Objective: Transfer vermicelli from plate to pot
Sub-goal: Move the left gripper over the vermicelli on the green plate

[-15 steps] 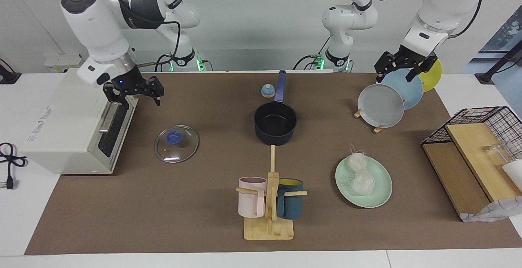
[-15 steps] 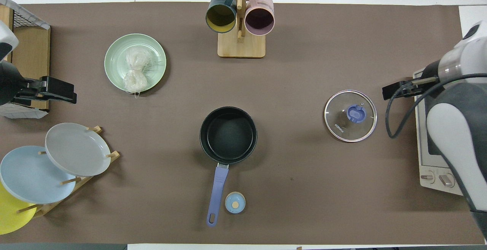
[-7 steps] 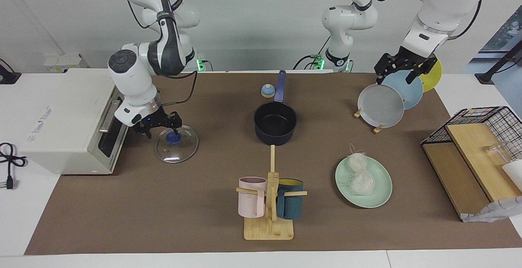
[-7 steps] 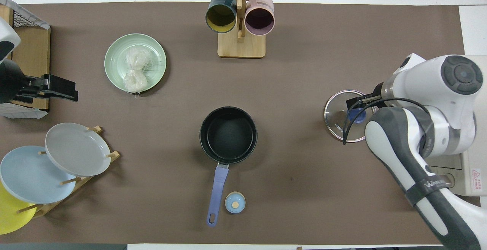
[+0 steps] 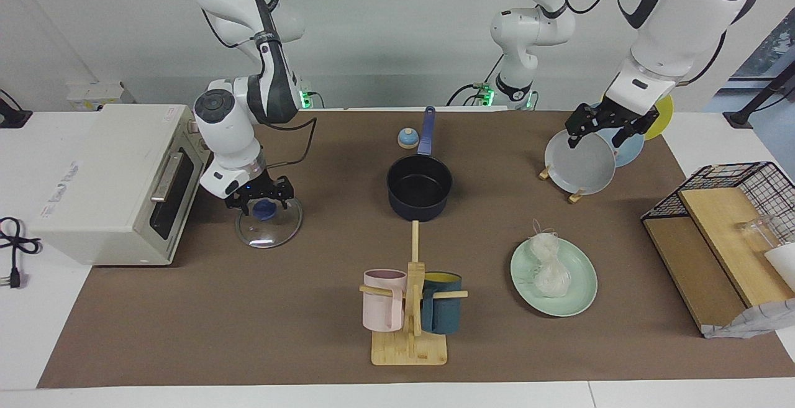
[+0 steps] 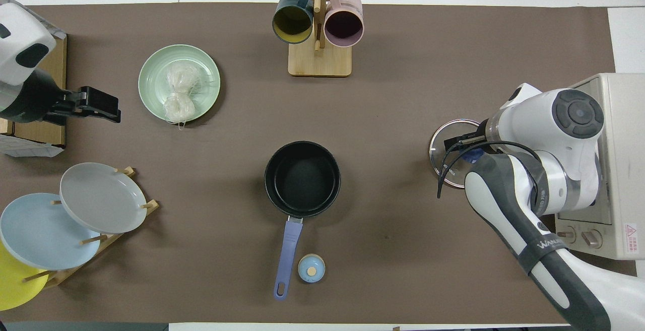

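Vermicelli lies in two clumps on the green plate, which sits on the brown mat toward the left arm's end of the bench, farther from the robots than the pot. The pot stands empty mid-mat, its blue handle pointing toward the robots, a small blue knob beside the handle. The left gripper hangs with fingers spread high over the mat near the green plate, holding nothing. The right gripper is low over the glass lid by the toaster oven, fingers open on either side of the lid's blue knob. A mug tree stands at the mat's edge farthest from the robots.
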